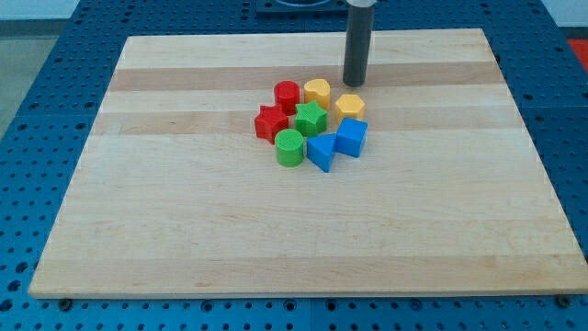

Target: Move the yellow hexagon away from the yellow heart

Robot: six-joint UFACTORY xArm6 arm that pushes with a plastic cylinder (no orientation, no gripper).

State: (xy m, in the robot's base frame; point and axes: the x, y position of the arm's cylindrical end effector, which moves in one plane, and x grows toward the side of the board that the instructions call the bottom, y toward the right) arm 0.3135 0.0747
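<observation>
The yellow hexagon (349,107) sits at the right of a tight cluster of blocks in the upper middle of the wooden board (184,230). The yellow heart (317,90) lies just up and to the left of it, a small gap apart. My tip (355,83) rests on the board just above the hexagon and to the right of the heart, close to both; I cannot tell if it touches either.
The cluster also holds a red cylinder (288,94), a red star (271,120), a green star (310,118), a green cylinder (289,147), a blue triangle (321,151) and a blue cube (351,137) right below the hexagon.
</observation>
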